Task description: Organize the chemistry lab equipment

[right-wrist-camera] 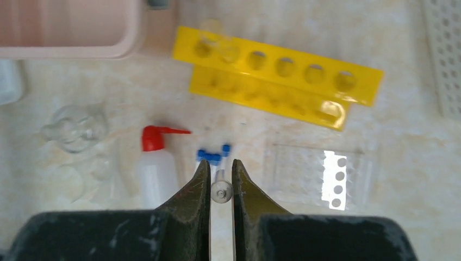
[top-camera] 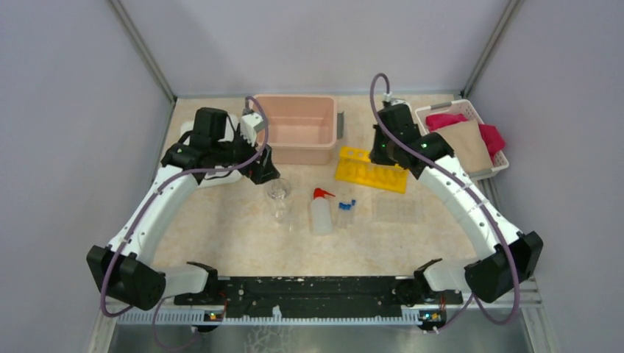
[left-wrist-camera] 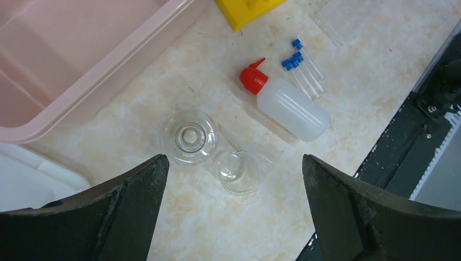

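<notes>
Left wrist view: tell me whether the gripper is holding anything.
No: the left gripper is wide open, nothing between its fingers, and the glass flask rests on the table beneath.

Our left gripper (left-wrist-camera: 232, 162) points downward, jaws spread wide; our right gripper (right-wrist-camera: 220, 162) pinches a small clear tube (right-wrist-camera: 221, 191) between nearly closed fingers.

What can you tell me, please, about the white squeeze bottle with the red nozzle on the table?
The white squeeze bottle has a translucent white plastic body and a red cap with a thin bent spout. It appears to lie on its side on the beige table, cap end toward the pink bin. The blue-capped tubes lie close alongside; whether they touch is unclear. The glass flask sits apart. Nothing grips it.
</notes>
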Robot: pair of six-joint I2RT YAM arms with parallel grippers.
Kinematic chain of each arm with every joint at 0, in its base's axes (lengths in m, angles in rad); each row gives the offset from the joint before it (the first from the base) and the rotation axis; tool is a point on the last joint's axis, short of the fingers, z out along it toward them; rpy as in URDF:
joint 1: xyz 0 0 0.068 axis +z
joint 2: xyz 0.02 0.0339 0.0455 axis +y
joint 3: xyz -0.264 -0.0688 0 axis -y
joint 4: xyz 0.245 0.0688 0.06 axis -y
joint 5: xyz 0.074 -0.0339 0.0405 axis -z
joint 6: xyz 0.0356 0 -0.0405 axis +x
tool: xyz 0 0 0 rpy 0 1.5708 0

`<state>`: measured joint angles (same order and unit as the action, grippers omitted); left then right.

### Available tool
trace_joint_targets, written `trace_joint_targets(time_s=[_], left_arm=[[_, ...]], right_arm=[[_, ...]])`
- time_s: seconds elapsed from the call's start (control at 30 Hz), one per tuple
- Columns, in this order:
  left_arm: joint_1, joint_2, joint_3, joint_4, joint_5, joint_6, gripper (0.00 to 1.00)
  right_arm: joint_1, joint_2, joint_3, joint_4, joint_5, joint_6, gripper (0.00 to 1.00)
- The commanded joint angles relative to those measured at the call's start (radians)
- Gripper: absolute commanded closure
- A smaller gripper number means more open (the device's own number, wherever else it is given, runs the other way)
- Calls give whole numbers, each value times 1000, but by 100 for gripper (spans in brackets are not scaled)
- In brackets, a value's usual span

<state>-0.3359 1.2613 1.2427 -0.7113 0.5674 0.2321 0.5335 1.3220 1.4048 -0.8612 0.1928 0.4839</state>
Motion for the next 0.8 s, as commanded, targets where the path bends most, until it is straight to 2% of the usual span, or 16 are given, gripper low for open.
trace_joint_targets(time_s=[0.0,0.2,0.77], left_arm=[[-2,21,55,-3,-119,-52,1],[2,26,93,-41,-160,-72,1],[44,3,43,12,-208,-94,1]], right_arm=[[-95,-63,-104,34,91,-63,100],[-107,-33,-160,105,148,-73,100],[-107,37,-263,299,210,-36,100]])
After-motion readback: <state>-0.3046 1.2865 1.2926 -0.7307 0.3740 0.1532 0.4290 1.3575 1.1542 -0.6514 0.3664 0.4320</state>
